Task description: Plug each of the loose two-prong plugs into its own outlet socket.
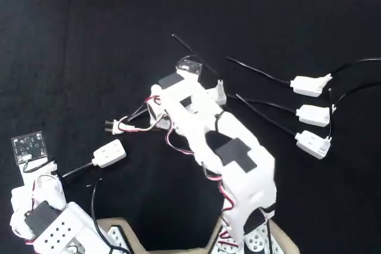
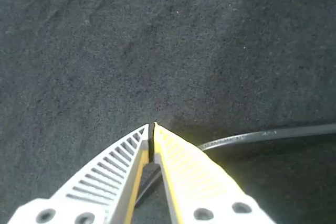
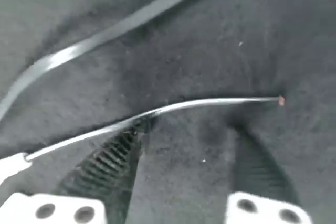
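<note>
Nearest the arm bases, at the front left of the table, I see the left arm (image 1: 50, 221). Its wrist view shows the left gripper (image 2: 152, 129) closed, both fingers meeting at the tips, low over the black table cover (image 2: 157, 35). A black cable (image 2: 262, 135) passes beneath the fingers. I cannot tell whether it is pinched.

Just beyond that arm, a white outlet socket (image 1: 109, 153) lies flat on the cover. Its socket cable (image 1: 77, 171) trails back toward the left arm. Slightly farther out lies the loose two-prong plug (image 1: 111, 126), prongs pointing left, near the socket but apart from it.

At the centre of the table, the right arm (image 1: 238, 165) stretches forward with its tip lowered to the cover. In its wrist view the right gripper (image 3: 189, 129) stands open, fingers well spread, holding nothing. A thin lead (image 3: 210, 102) with a bare copper-coloured end lies across the gap and crosses the tip of one finger.

Farther off, at the right side of the table, three white socket units (image 1: 312, 114) lie in a column, near one another but not touching. Each has a thin black lead running left across the cover. Black cables leave their right ends toward the table edge.
</note>
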You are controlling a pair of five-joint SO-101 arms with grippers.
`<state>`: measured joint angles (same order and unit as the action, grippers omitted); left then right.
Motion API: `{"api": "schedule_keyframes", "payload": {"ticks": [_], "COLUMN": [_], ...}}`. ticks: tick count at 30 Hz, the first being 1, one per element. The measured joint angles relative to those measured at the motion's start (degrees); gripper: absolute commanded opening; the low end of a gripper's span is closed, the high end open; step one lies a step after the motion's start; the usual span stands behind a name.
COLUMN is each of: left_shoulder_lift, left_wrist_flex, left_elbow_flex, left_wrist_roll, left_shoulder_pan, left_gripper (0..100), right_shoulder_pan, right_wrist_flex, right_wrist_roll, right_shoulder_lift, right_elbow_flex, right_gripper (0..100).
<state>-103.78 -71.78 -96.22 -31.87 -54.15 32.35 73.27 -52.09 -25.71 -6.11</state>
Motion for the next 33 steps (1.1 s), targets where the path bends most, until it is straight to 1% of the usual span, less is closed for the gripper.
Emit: {"api": "schedule_keyframes", "payload": {"ticks": [2, 7, 9, 16, 28, 33], "left_shoulder_lift": [0.0, 0.0, 0.0, 0.0, 0.0, 0.0], "left_wrist_flex": [0.0, 0.0, 0.0, 0.0, 0.0, 0.0], "left_elbow_flex": [0.0, 0.0, 0.0, 0.0, 0.0, 0.0], "left_wrist_roll": [0.0, 0.0, 0.0, 0.0, 0.0, 0.0], "left_shoulder_pan": [0.0, 0.0, 0.0, 0.0, 0.0, 0.0], "left_gripper": [4, 4, 4, 4, 4, 4], "right_shoulder_pan": [0.1, 0.1, 0.1, -1.6, -3.3, -2.5], "right_wrist_flex": [0.2, 1.1, 1.1, 1.7, 11.2, 12.8], "right_wrist_roll": [0.0, -0.2, -0.2, 1.6, 1.9, 1.9], "right_shoulder_lift": [-2.0, -4.7, -5.4, -5.8, -6.7, -6.7], "right_elbow_flex": [1.9, 5.5, 6.4, 7.4, 17.8, 20.4], "right_gripper": [30.9, 12.3, 8.7, 10.9, 10.9, 10.8]}}
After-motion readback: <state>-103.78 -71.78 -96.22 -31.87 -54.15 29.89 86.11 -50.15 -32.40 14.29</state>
